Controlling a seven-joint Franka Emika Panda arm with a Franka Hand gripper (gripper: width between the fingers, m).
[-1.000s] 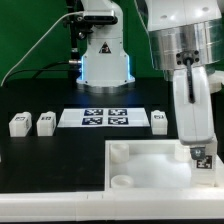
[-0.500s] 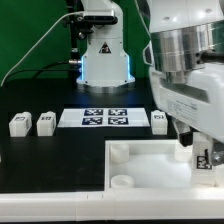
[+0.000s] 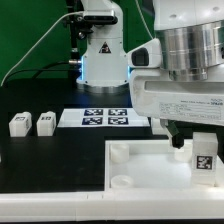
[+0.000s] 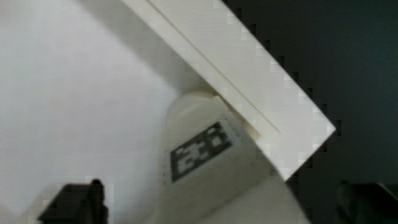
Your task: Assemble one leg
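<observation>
Shows the leg (image 3: 203,155) upright on the white panel (image 3: 150,170), close to the table's edge on the exterior view's right, tag toward the camera. Shows the gripper (image 4: 217,205) released just above it, fingertips (image 4: 71,200) spread wide and clamping nothing. Cannot tell whether the leg's foot sits fully home in a corner socket or only perches there.

Could go wrong from here, by judgement:
- Could topple or drag the leg on lifting away, should a pad brush its side.
- Could jam or tilt it on any further press or twist, given a half-seated foot.

Offers no true containers, only the panel's round sockets (image 3: 120,152): three in view, all empty. Shows a second leg (image 3: 18,124) and a third leg (image 3: 44,123) loose near the table's edge on the exterior view's left, just beside the marker board (image 3: 105,118), inside nothing.
</observation>
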